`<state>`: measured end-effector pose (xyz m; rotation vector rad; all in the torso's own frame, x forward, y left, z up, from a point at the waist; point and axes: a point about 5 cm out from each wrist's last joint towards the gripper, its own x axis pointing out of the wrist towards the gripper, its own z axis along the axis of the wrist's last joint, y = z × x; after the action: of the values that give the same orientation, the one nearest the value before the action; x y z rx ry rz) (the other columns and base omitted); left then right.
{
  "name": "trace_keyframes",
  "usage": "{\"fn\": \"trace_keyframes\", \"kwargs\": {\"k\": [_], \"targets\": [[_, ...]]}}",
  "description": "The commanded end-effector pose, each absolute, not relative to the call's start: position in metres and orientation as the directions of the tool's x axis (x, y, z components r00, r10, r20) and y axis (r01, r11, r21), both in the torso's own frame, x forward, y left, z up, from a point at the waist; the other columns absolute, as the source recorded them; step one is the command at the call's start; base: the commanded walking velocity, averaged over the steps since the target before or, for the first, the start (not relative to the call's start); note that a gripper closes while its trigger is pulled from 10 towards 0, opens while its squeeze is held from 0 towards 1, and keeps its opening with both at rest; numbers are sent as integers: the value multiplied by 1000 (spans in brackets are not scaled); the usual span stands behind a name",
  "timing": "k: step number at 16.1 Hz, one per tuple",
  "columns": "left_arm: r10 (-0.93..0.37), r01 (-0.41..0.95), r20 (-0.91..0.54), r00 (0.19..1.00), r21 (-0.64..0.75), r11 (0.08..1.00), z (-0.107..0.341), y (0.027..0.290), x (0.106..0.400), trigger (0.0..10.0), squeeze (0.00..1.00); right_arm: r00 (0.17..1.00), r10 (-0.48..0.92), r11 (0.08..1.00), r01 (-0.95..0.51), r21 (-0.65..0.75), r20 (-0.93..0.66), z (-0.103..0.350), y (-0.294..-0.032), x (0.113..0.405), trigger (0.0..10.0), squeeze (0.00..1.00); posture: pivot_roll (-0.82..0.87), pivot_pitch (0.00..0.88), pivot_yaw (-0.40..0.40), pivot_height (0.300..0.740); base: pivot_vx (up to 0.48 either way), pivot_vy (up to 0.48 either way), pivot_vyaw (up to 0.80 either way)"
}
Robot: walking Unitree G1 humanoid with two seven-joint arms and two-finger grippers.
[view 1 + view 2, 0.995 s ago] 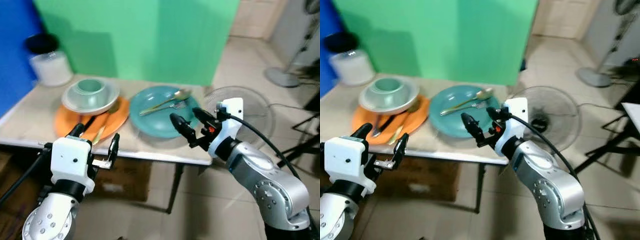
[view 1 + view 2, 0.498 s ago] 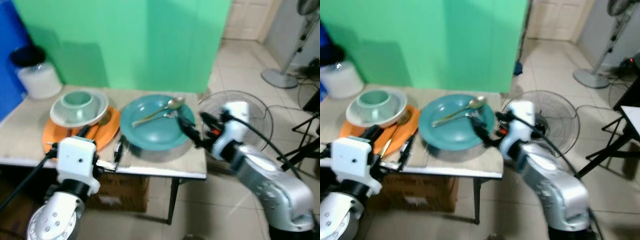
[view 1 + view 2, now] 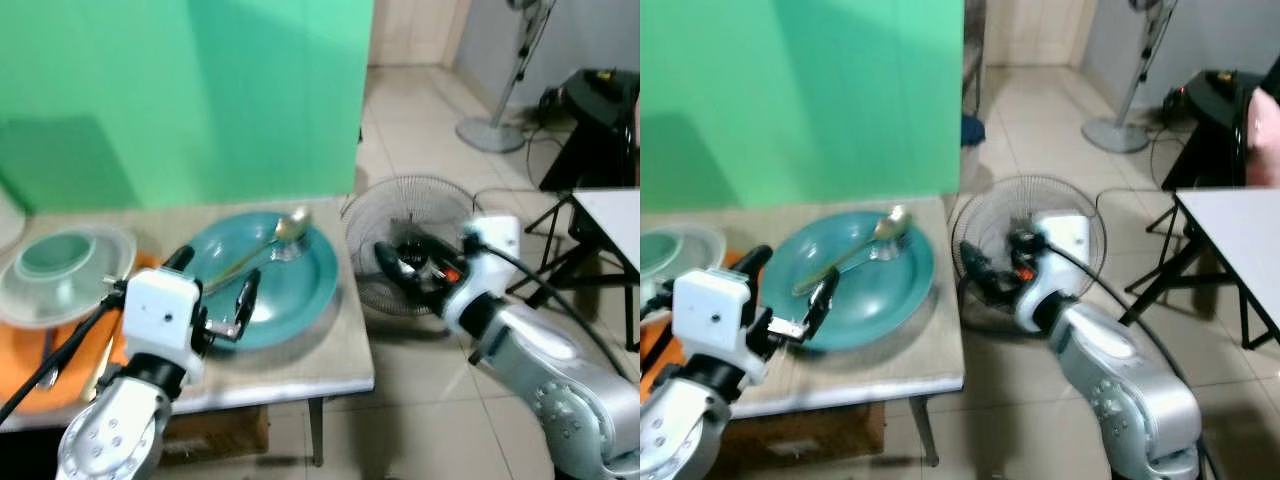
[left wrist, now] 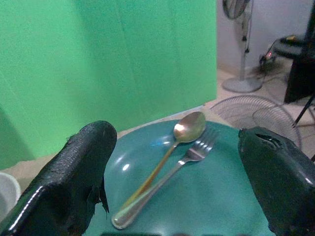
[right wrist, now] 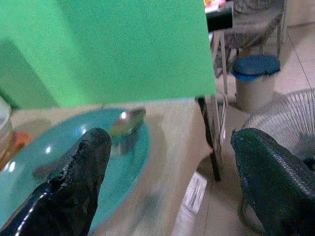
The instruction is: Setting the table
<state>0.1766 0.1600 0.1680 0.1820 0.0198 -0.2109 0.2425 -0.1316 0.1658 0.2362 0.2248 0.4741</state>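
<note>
The table point(image 3: 300, 360) looks only partly set, with nothing yet laid out as a place. At its right end a teal plate point(image 3: 300, 290) holds a spoon point(image 4: 170, 147) and fork point(image 4: 189, 155). Far left, a bowl point(image 3: 60, 270) sits on an orange plate point(image 3: 25, 355). The left gripper point(image 3: 215, 290) hovers released over the teal plate's near edge. The right gripper point(image 3: 400, 270), also released, hangs right of the table, near a floor fan point(image 3: 400, 220).

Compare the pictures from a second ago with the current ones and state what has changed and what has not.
The camera has swung toward the robot's right, so the table sits further left in view. The right claw, open, has drawn back from the teal plate and now hangs off the table edge, before the floor fan. The left claw stays open and empty. Spoon and fork stay on the plate.
</note>
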Motion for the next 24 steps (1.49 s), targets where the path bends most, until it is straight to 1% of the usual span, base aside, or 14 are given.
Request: {"fn": "trace_keyframes", "kwargs": {"k": [1,5,10,11,12,14,15,16,17,19,21,22,23,24], "targets": [[-189,193,-39,981,192,962,169,166,176,10000,0,844,520,838,-474,272,-133,173,-123,241,10000,0,-1,36,-4,740,247,0,0],[-207,216,-63,976,228,949,169,177,179,10000,0,827,541,833,-502,233,-150,172,-124,243,10000,0,2,42,-6,740,0,0,0],[-348,393,-202,916,260,882,153,196,193,10000,0,800,573,819,-552,157,-177,170,-129,247,10000,0,-5,44,-6,740,0,0,0],[-409,471,-255,876,269,840,146,206,207,10000,1000,788,588,809,-574,128,-185,169,-132,249,10000,0,-12,43,-4,740,0,0,0],[-438,510,-283,853,281,813,144,212,217,10000,1000,781,597,802,-586,115,-184,169,-134,250,10000,659,-19,45,-2,740,0,0,0],[-479,575,-336,811,310,757,141,220,235,10000,1000,770,613,790,-605,100,-177,170,-138,250,10000,1000,-28,46,-1,740,0,0,0],[-503,607,-360,786,291,740,138,222,241,10000,867,762,622,782,-617,92,-179,170,-140,249,10000,1000,-33,46,1,740,0,0,0],[-532,640,-373,760,286,713,136,224,247,10000,86,750,635,770,-632,81,-182,170,-140,247,10000,1000,-40,46,3,740,0,0,0],[-558,665,-375,740,286,690,135,225,256,10000,0,731,657,751,-656,78,-184,169,-141,245,10000,1000,-44,48,5,740,0,0,0],[-594,707,-395,701,270,654,132,226,274,10000,0,712,677,732,-679,66,-188,168,-143,241,10000,1000,-57,51,16,740,0,0,0],[-628,749,-421,655,247,616,129,223,285,6157,0,717,672,735,-676,48,-185,167,-145,240,10000,1000,-70,52,26,740,0,0,0],[-631,761,-438,640,251,598,127,223,288,4745,0,717,673,734,-678,42,-181,167,-146,239,10000,1000,-73,53,32,740,0,0,0],[-638,774,-449,625,250,582,125,222,291,3451,0,713,678,730,-682,46,-176,167,-146,238,10000,1000,-75,52,39,740,0,0,0],[-641,778,-453,620,251,575,124,222,291,3451,0,711,681,727,-684,50,-175,167,-146,237,10000,1000,-75,53,41,740,0,0,0]]}}
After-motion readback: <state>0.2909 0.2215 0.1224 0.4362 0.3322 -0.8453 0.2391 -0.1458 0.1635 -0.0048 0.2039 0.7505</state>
